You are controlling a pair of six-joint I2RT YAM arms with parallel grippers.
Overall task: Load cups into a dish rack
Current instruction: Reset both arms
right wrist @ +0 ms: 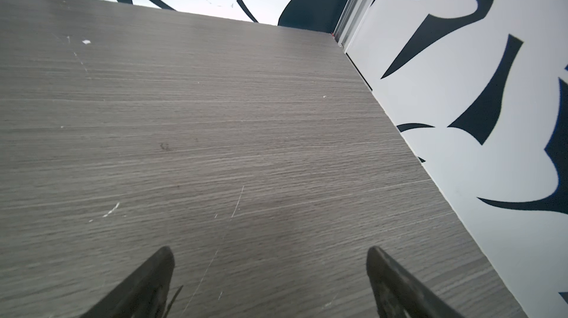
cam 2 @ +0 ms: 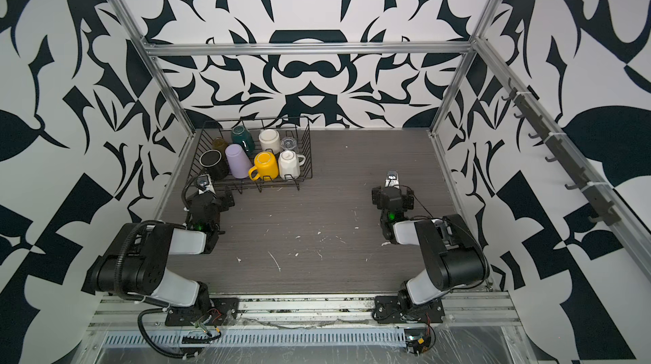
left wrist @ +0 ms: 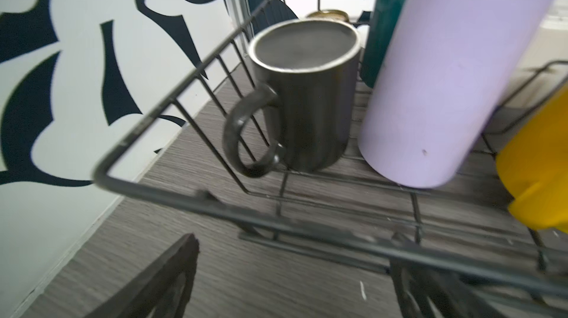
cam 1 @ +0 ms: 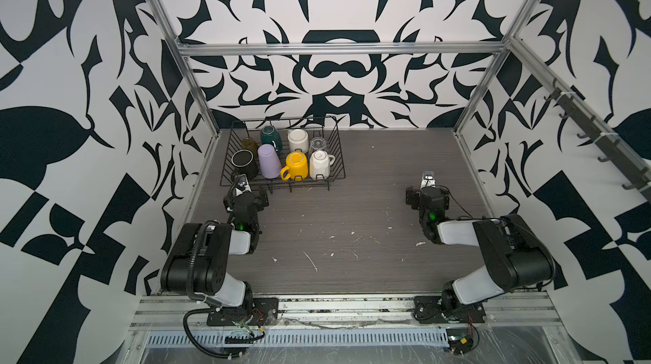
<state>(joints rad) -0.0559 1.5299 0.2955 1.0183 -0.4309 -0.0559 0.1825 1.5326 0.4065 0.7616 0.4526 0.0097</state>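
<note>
The black wire dish rack (cam 1: pixel 340 154) stands at the table's far left in both top views. Several cups sit upside down inside it: a black mug (cam 1: pixel 244 163), lilac tumbler (cam 1: pixel 268 161), yellow mug (cam 1: pixel 297 165), cream faceted mug (cam 1: pixel 320 164), dark-green mug (cam 1: pixel 271 137), white mug (cam 1: pixel 298 140), clear glass (cam 1: pixel 318 143) and amber glass (cam 1: pixel 249 144). My left gripper (left wrist: pixel 295 245) is open and empty, just outside the rack's near left corner (left wrist: pixel 101 175), facing the black mug (left wrist: pixel 307 95). My right gripper (right wrist: pixel 270 258) hovers open and empty over bare table on the right (cam 1: pixel 428 182).
Patterned walls close in the grey wood table (cam 1: pixel 352 221) on three sides, with aluminium posts (cam 1: pixel 204 98) at the far corners. A rail of hooks (cam 1: pixel 584 133) runs along the right wall. The arm bases (cam 1: pixel 243 309) are mounted on the front rail.
</note>
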